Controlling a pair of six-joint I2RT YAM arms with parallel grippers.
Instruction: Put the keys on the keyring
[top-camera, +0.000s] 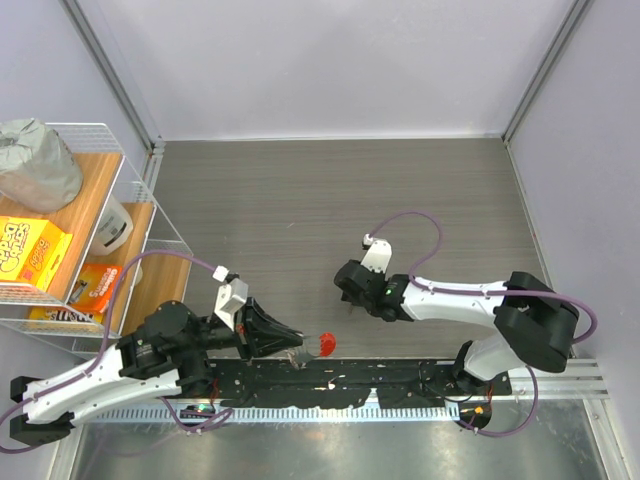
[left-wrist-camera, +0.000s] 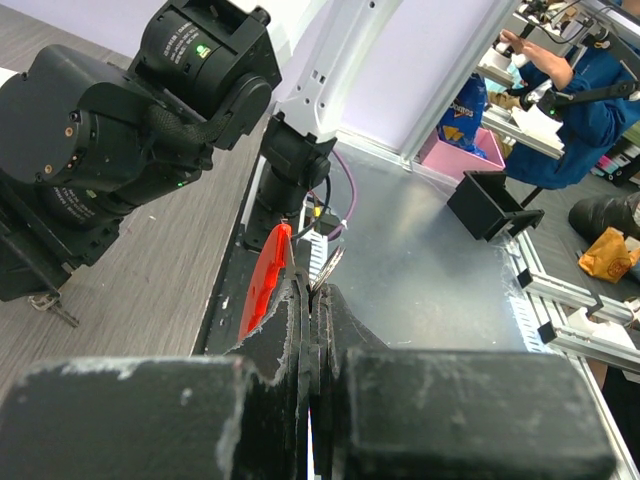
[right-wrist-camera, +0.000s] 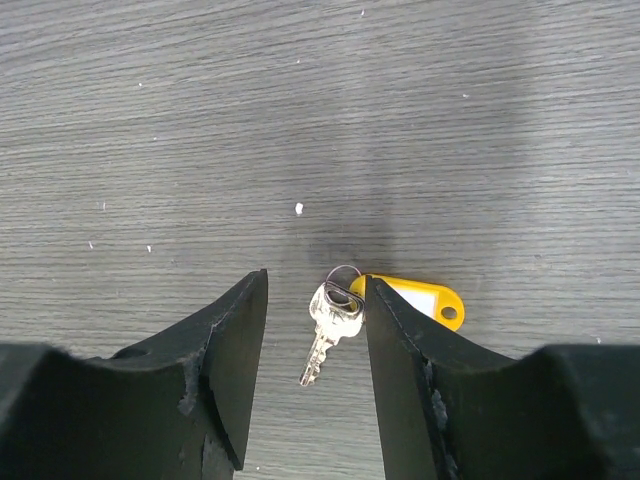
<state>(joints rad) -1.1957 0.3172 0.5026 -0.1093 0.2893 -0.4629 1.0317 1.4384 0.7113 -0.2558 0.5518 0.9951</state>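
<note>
Leftmost, the left tool (left-wrist-camera: 312, 300), clamped tight, holds the keyring (left-wrist-camera: 265, 285) above the near edge of the worktop (top-camera: 330, 200). Rightward, the right tool (right-wrist-camera: 312, 285), jaws half apart and empty, straddles the keys (right-wrist-camera: 335, 318) lying mid-worktop. Step in hand: key pickup, which likely calls next for closing squarely on the key's head.

The top view looks down from above and behind onto the bench (top-camera: 300, 200). The left wrist view, close behind the left fingers (left-wrist-camera: 345, 325), faces the right arm (left-wrist-camera: 130, 130), also in the top view. The right wrist view looks closely down past the right fingers (right-wrist-camera: 225, 370) at the bench.
</note>
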